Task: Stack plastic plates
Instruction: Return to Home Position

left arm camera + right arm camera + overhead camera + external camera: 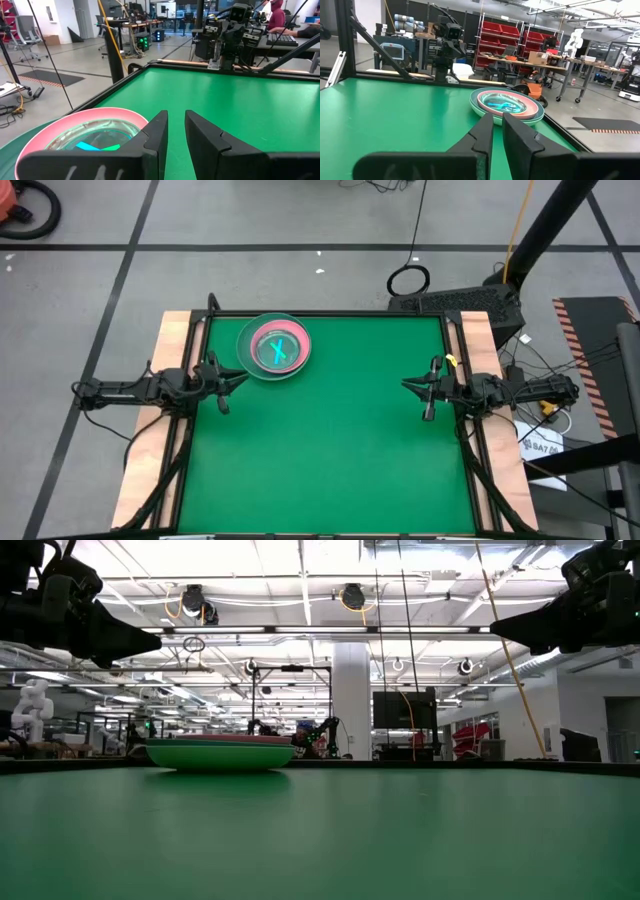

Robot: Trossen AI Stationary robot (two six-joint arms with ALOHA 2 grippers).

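Note:
The plastic plates (275, 347) stand nested in one stack on the green table near its far left corner. A large light green plate (481, 107) is at the bottom, with a pink one (60, 131) on it and small translucent ones (506, 104) in the middle. The stack's underside rests on the mat (220, 753). My left gripper (235, 377) hangs level above the table's left edge, just near of the stack. Its fingers (176, 114) are a narrow gap apart with nothing between them. My right gripper (410, 385) hangs level at the right edge, likewise open by a slit (497, 116) and holding nothing.
A black rail (330, 313) runs along the table's far edge, and wooden boards (170, 340) flank both sides. The green mat (330, 440) stretches between the two arms. Beyond the table a person (277, 15) sits at a desk.

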